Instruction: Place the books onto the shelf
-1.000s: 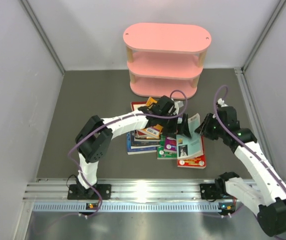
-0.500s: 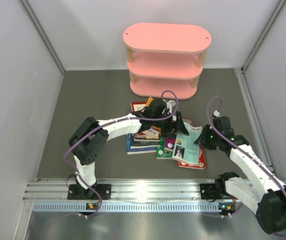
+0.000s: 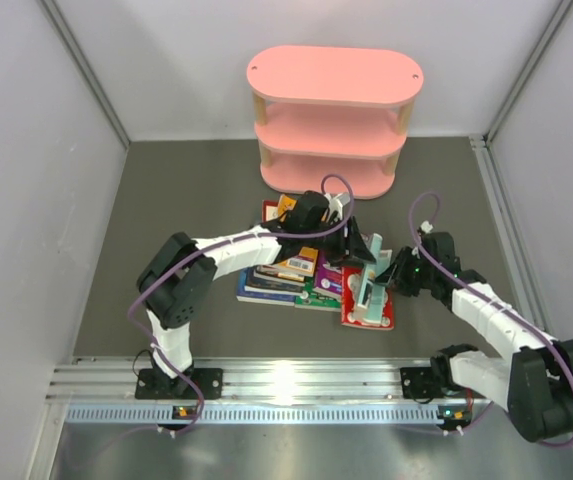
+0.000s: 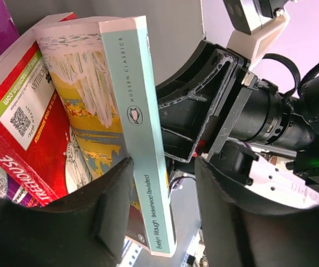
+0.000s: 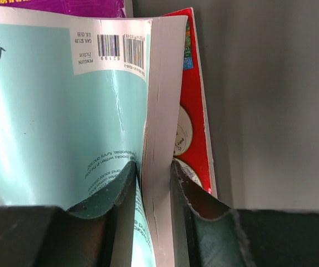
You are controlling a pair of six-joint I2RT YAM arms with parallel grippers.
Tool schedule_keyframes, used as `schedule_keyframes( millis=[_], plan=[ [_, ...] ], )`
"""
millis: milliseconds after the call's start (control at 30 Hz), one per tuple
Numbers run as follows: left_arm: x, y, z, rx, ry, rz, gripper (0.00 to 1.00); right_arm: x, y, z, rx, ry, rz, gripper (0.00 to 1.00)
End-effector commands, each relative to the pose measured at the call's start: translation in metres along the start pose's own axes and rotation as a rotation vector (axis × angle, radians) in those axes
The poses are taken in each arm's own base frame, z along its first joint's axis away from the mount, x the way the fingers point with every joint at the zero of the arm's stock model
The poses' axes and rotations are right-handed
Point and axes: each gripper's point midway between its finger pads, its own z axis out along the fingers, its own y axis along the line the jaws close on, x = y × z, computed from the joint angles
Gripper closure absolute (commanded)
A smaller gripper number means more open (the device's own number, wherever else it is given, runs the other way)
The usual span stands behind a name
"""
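From above, the shelf (image 3: 336, 75) is standing at the far side of the table, and the books (image 3: 281, 280) are lying in a loose pile in front of it, on the near side. One teal book (image 3: 371, 290) is standing on its edge at the right end of the pile, well apart from the shelf, and its long axis seems to be pointing roughly toward the shelf. The left gripper (image 3: 358, 243) is reaching it from the left and the right gripper (image 3: 388, 282) from the right, and the left one is nearer to the shelf. In the left wrist view, the left gripper (image 4: 162, 186) is sitting astride the spine of the teal book (image 4: 142, 128). Its jaws are half spread: one of its fingers (image 4: 106, 211) is lying against the cover, the other is standing apart from the spine, so it is not pinching yet. A red book (image 4: 14, 139) is lying just beside, and the right gripper (image 4: 198, 119) is showing behind the spine. In the right wrist view, the right gripper (image 5: 155, 172) is pinching the teal book (image 5: 59, 100) by its page edge, jaws pressed on it, above the red book (image 5: 195, 122). I judge the next move is needing the left jaws square on the spine.
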Motion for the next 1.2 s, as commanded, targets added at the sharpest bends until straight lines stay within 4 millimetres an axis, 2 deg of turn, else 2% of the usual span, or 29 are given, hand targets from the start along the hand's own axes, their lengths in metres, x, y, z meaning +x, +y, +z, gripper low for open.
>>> schedule_keyframes(
  millis=[0, 67, 100, 133, 167, 233, 267, 333, 367, 400, 467, 500, 567, 600, 667, 700, 767, 800, 867, 900, 1067, 1167],
  plan=[
    [0.006, -0.049, -0.004, 0.149, 0.05, 0.099, 0.45, 0.0, 0.046, -0.009, -0.184, 0.021, -0.045, 1.0],
    [-0.009, -0.049, -0.016, 0.125, 0.003, 0.125, 0.34, -0.03, 0.067, -0.023, -0.209, -0.077, -0.071, 1.0],
    [-0.011, -0.042, -0.02, 0.085, 0.001, 0.113, 0.23, -0.038, 0.07, -0.024, -0.199, -0.095, -0.067, 1.0],
    [-0.021, -0.038, -0.026, 0.049, -0.036, 0.117, 0.15, -0.046, 0.076, -0.028, -0.204, -0.109, -0.072, 1.0],
    [-0.03, -0.032, -0.04, -0.006, -0.051, 0.119, 0.13, -0.063, 0.087, -0.033, -0.207, -0.138, -0.079, 1.0],
    [-0.041, -0.023, -0.053, -0.059, -0.085, 0.126, 0.12, -0.079, 0.1, -0.037, -0.219, -0.166, -0.084, 1.0],
    [-0.054, -0.022, -0.068, -0.077, -0.13, 0.141, 0.11, -0.094, 0.113, -0.045, -0.239, -0.2, -0.095, 1.0],
    [-0.063, -0.013, -0.083, -0.114, -0.156, 0.12, 0.09, -0.107, 0.119, -0.042, -0.236, -0.208, -0.093, 1.0],
    [-0.073, -0.013, -0.097, -0.115, -0.19, 0.122, 0.09, -0.12, 0.128, -0.047, -0.249, -0.233, -0.098, 1.0],
    [-0.076, -0.01, -0.104, -0.127, -0.202, 0.113, 0.09, -0.126, 0.128, -0.041, -0.244, -0.229, -0.094, 1.0],
    [-0.084, -0.007, -0.121, -0.138, -0.236, 0.113, 0.09, -0.144, 0.136, -0.042, -0.258, -0.253, -0.097, 1.0],
    [-0.086, -0.007, -0.127, -0.144, -0.246, 0.115, 0.09, -0.148, 0.134, -0.033, -0.25, -0.239, -0.09, 1.0],
    [-0.085, -0.002, -0.137, -0.165, -0.253, 0.111, 0.09, -0.164, 0.141, -0.03, -0.263, -0.251, -0.092, 1.0],
    [-0.084, 0.002, -0.14, -0.179, -0.251, 0.106, 0.09, -0.167, 0.138, -0.018, -0.254, -0.227, -0.083, 1.0],
    [-0.081, 0.004, -0.148, -0.194, -0.257, 0.11, 0.08, -0.18, 0.145, -0.013, -0.263, -0.233, -0.091, 1.0],
    [-0.08, 0.005, -0.15, -0.2, -0.262, 0.113, 0.08, -0.183, 0.141, -0.002, -0.254, -0.219, -0.086, 1.0],
    [-0.077, 0.009, -0.157, -0.211, -0.269, 0.104, 0.08, -0.196, 0.144, 0.004, -0.254, -0.233, -0.091, 1.0],
    [-0.073, 0.013, -0.158, -0.218, -0.266, 0.098, 0.08, -0.2, 0.139, 0.015, -0.246, -0.228, -0.082, 1.0],
    [-0.073, 0.014, -0.164, -0.223, -0.28, 0.094, 0.08, -0.213, 0.136, 0.021, -0.246, -0.243, -0.057, 1.0],
    [-0.07, 0.017, -0.165, -0.229, -0.277, 0.089, 0.08, -0.218, 0.131, 0.031, -0.247, -0.24, -0.046, 1.0],
    [-0.07, 0.022, -0.179, -0.266, -0.293, 0.097, 0.08, -0.244, 0.114, 0.046, -0.249, -0.264, 0.015, 1.0],
    [-0.068, 0.027, -0.184, -0.289, -0.295, 0.089, 0.08, -0.25, 0.097, 0.063, -0.231, -0.247, 0.055, 1.0]
  ],
)
